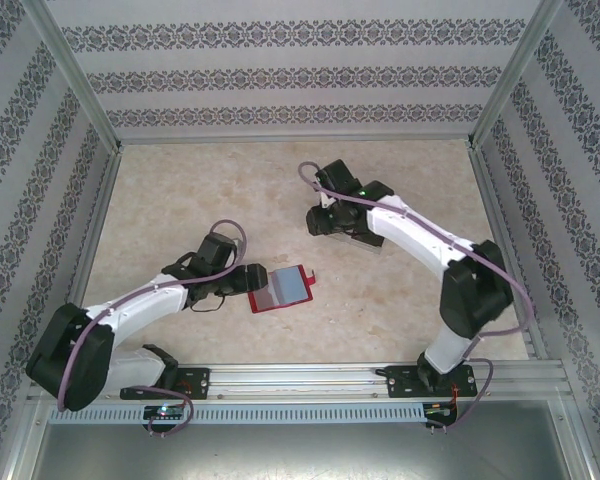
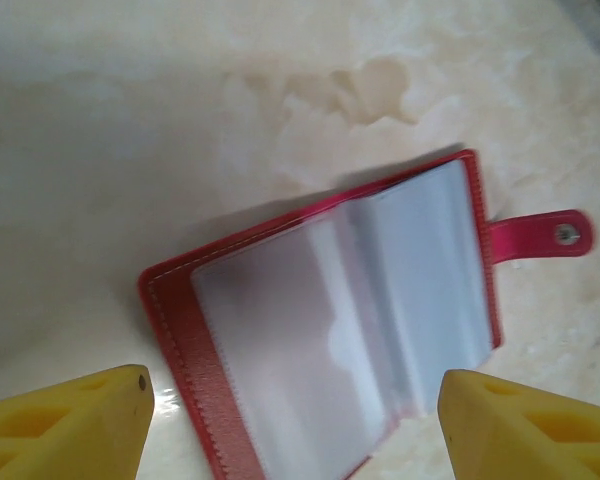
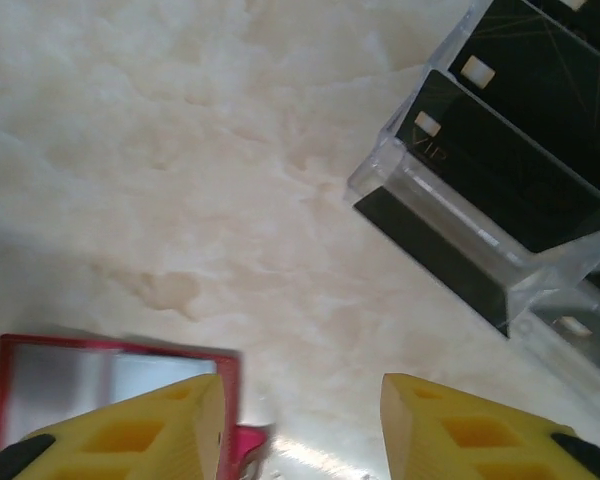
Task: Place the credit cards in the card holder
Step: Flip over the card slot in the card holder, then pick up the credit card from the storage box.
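Yellow fingers (image 2: 75, 425) of the left gripper (image 2: 295, 392) stand wide apart with nothing clamped between them, low over the near edge of the card holder (image 2: 330, 320); whether they touch it I cannot tell. That dark-red holder lies opened flat on the marbled table (image 2: 130, 120), pale pockets facing up and no card visible in them, its snap tab (image 2: 540, 237) sticking out past the far edge. From the top camera this gripper sits just beside the holder's left edge, a little left of the table's middle and towards its near side. Further out, the right gripper (image 3: 302, 395) also has its jaws parted and empty, hovering over bare tabletop, with a corner of the holder showing behind its left-hand finger. Beyond it, to the upper right in its wrist camera, stands a clear rack (image 3: 460, 215) with stepped tiers, and the credit cards (image 3: 520, 190) sit in it: black, leaning back, one tier behind another, small pale marks near their top corners. Rack and cards are well apart from the holder, beyond it and to its right in the top view
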